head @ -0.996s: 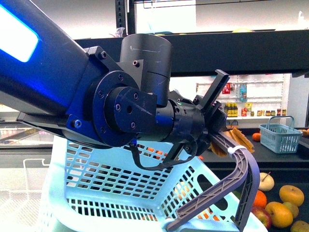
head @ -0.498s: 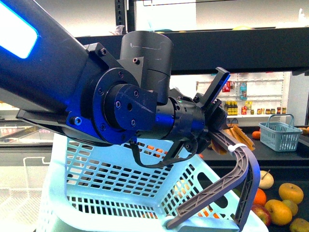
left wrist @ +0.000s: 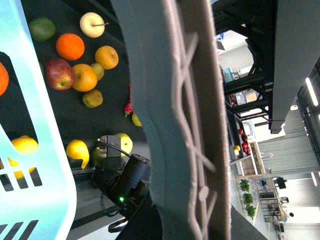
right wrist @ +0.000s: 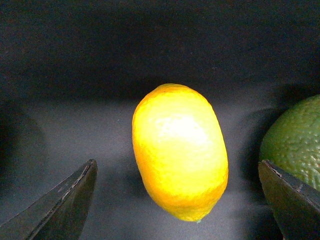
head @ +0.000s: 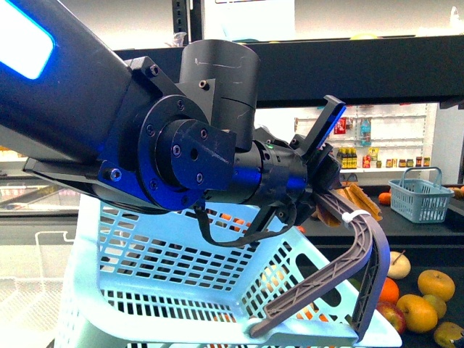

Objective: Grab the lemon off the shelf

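A yellow lemon (right wrist: 180,150) lies on the dark tray (right wrist: 150,45) of the black shelf (head: 348,69). My right gripper (right wrist: 177,167) is open. Its two dark fingers (right wrist: 60,205) stand either side of the lemon, close to it and not touching. My left gripper (head: 328,190) is shut on the grey handle (head: 366,261) of a pale blue basket (head: 181,261) and holds it up in front of the shelf. The handle (left wrist: 185,100) fills the left wrist view, which also shows my right arm (left wrist: 122,175) low over the fruit tray.
A green fruit (right wrist: 295,140) lies just beside the lemon, by one right finger. Several oranges, apples and pears (head: 420,304) lie on the tray at lower right, also seen in the left wrist view (left wrist: 75,55). A small blue-grey basket (head: 422,197) stands further back.
The left arm and its basket have shifted very slightly in the front view. The left gripper stays shut on the handle.
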Motion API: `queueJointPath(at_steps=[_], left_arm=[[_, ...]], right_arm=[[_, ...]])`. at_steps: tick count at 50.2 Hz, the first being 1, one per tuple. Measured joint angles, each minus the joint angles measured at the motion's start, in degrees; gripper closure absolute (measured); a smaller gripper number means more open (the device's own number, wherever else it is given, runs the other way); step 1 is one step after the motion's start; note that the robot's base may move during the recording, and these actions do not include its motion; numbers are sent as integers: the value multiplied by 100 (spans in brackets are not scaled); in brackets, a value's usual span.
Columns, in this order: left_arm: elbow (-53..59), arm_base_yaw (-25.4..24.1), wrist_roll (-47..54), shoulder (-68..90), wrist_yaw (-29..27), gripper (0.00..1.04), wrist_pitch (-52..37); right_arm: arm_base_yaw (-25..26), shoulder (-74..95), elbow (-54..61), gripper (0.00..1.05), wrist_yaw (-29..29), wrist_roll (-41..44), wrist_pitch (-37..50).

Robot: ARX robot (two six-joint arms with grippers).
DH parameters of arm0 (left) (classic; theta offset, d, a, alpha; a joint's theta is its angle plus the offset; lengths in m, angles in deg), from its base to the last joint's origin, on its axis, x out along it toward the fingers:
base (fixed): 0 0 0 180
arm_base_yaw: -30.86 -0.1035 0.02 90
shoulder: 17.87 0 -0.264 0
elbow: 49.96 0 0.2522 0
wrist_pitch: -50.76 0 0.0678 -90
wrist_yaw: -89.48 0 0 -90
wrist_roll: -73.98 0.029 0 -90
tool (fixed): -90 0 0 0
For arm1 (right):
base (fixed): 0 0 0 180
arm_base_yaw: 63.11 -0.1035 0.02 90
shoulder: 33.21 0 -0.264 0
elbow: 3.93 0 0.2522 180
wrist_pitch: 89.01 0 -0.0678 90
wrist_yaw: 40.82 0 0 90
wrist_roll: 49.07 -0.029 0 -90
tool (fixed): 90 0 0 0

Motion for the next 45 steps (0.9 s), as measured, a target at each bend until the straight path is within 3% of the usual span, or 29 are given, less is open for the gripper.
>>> queueJointPath(at_steps=[34, 45], left_arm=[[0, 0, 0, 0, 0, 97, 0], [0, 0, 0, 0, 0, 97, 0]], right_arm=[[-11, 793, -905, 8, -4, -424, -225], [-9, 800, -911, 36, -39, -463, -162]])
